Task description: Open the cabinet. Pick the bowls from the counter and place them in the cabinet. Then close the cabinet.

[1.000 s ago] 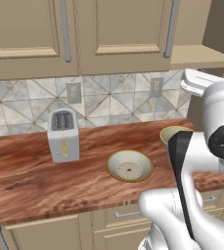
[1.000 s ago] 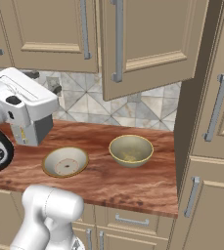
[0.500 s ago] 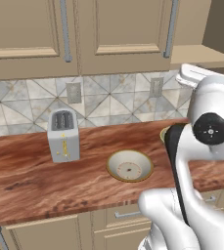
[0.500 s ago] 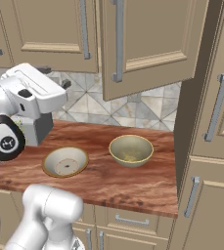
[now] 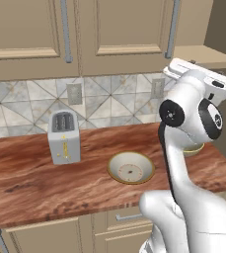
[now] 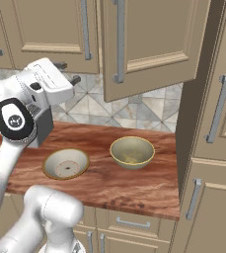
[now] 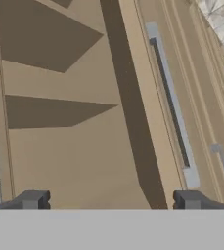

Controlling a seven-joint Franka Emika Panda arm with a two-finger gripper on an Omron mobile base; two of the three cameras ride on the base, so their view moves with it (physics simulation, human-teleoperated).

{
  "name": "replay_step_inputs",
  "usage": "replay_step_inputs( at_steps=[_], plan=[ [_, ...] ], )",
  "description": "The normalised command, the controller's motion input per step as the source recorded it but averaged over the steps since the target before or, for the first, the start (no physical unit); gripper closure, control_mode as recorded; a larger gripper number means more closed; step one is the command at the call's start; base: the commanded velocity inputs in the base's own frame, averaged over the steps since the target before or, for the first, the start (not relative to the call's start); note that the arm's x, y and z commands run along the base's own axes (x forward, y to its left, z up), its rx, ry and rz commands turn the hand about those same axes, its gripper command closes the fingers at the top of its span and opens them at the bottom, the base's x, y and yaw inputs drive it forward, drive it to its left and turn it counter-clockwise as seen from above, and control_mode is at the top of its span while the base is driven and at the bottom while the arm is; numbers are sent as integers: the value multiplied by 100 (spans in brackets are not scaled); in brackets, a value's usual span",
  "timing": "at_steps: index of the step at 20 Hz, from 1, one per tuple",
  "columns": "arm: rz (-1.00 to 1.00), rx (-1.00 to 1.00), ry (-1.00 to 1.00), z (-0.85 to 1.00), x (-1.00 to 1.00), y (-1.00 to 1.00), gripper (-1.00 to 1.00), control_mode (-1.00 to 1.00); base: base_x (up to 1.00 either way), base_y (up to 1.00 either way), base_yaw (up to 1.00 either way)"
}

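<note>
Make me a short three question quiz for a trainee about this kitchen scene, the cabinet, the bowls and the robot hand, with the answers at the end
1. True or false: both bowls are already inside the cabinet.
2. What stands on the counter to the left of the shallow bowl in the left base view: A) a kettle, B) a toaster, C) a mug?
3. Fill in: the hand is ____, with nothing between its fingertips.

Key
1. False. The shallow bowl and the deep bowl both sit on the counter; one cabinet door stands ajar.
2. B, the toaster.
3. Open.
</note>
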Motion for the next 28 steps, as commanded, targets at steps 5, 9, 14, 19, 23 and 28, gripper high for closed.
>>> replay_step_inputs(
  at_steps=[5,9,14,19,23,28],
  plan=[
    [-8,0,-1,-6,42,-39,-100,-100,0,0,0],
    [-1,0,0,-17,41,-47,-100,-100,0,0,0],
    [0,0,-11,-44,63,-25,-100,-100,0,0,0],
    [0,0,-9,-34,55,-46,-100,-100,0,0,0],
    [-1,3,-13,-2,10,-85,-100,-100,0,0,0],
    [-7,10,-13,0,2,-98,-100,-100,0,0,0]
  ],
)
